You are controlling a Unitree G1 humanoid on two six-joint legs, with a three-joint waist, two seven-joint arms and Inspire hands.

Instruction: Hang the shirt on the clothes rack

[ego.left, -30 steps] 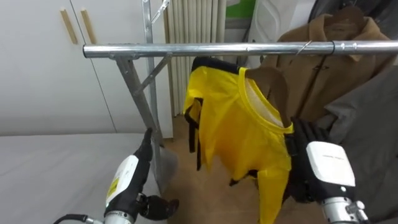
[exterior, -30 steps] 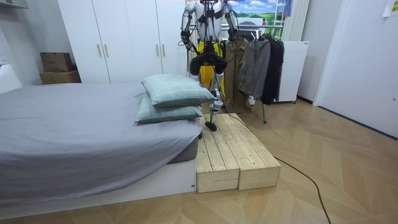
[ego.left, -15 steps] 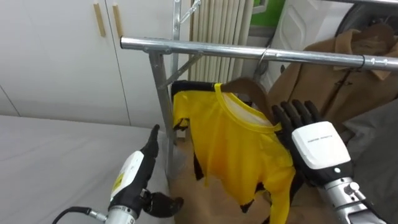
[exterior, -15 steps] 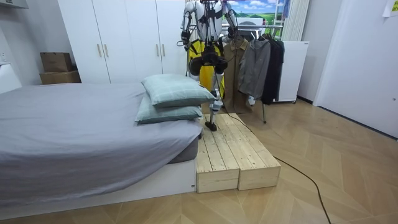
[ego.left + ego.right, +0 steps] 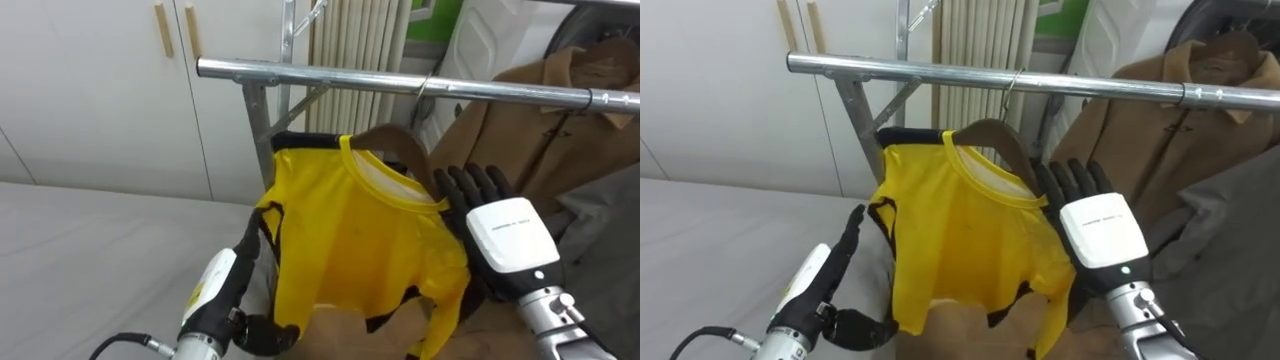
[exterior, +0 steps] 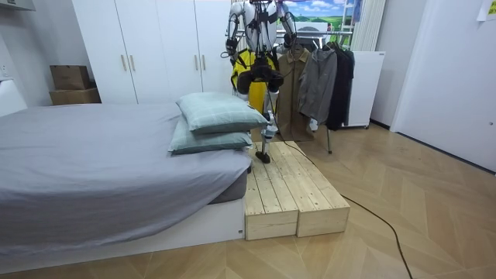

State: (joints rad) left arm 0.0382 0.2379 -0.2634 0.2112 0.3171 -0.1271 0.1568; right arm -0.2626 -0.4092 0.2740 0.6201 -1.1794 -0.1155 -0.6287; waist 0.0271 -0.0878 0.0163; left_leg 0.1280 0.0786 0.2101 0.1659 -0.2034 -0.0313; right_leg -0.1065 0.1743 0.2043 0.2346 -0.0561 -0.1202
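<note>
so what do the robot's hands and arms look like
Both have black fingers and a white plate on the back. The left hand bears a yellow sticker, with a dark cable at its wrist. The right hand has a ribbed silver wrist.

The left hand point(image 5: 216, 290) is pointing upward at lower left, fingers straight; the right hand point(image 5: 510, 240) is reaching up at right, fingers spread.

On a wooden platform point(image 6: 291, 194) beside the bed point(image 6: 93, 170), the robot faces a yellow shirt point(image 6: 242, 66).
</note>
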